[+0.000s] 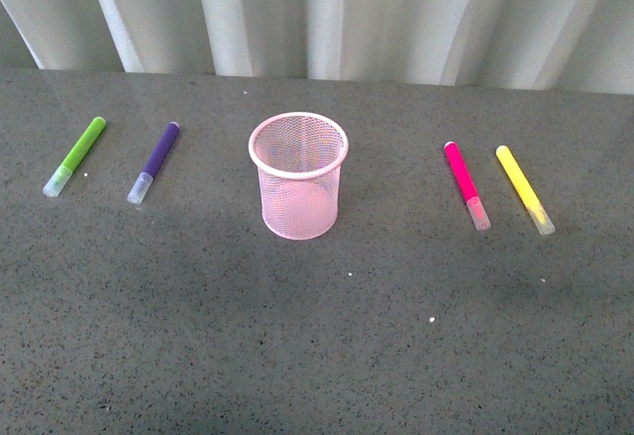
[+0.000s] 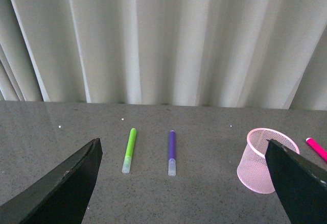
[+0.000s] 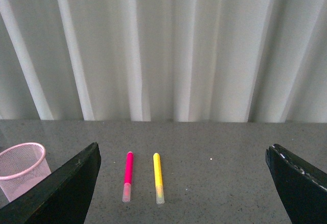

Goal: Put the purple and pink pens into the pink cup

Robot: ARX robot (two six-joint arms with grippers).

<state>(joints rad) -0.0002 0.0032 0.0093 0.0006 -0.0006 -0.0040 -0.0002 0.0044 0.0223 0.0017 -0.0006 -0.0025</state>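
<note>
The pink cup (image 1: 298,173) stands upright and empty at the table's middle; it also shows in the left wrist view as the pink cup (image 2: 259,163) and in the right wrist view as the pink cup (image 3: 20,175). The purple pen (image 1: 155,162) lies flat to its left, seen again as the purple pen (image 2: 172,151). The pink pen (image 1: 466,183) lies flat to the cup's right, seen again as the pink pen (image 3: 127,181). My left gripper (image 2: 184,183) hangs open, well back from the purple pen. My right gripper (image 3: 184,183) is open too, back from the pink pen. Neither arm shows in the front view.
A lime-green marker (image 1: 75,156) lies left of the purple pen. A yellow marker (image 1: 524,188) lies right of the pink pen. A white pleated curtain (image 1: 317,14) closes off the back edge of the grey speckled table (image 1: 317,346).
</note>
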